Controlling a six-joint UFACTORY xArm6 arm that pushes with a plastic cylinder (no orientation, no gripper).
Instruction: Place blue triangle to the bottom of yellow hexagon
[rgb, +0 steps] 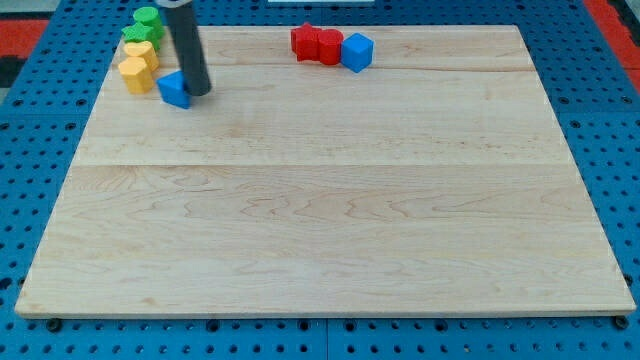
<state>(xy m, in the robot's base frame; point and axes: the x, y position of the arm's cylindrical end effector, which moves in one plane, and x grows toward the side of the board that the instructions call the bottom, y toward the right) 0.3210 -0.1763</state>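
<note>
The blue triangle (173, 89) lies near the board's top left corner. My tip (197, 92) rests against its right side. The yellow hexagon (134, 74) sits just left of the blue triangle and slightly higher, nearly touching it. A second yellow block (141, 52) lies right above the hexagon.
Two green blocks (143, 25) sit above the yellow ones at the board's top left edge. Two red blocks (317, 44) and a blue cube (356, 52) form a row at the top centre. The wooden board (330, 200) lies on a blue pegboard table.
</note>
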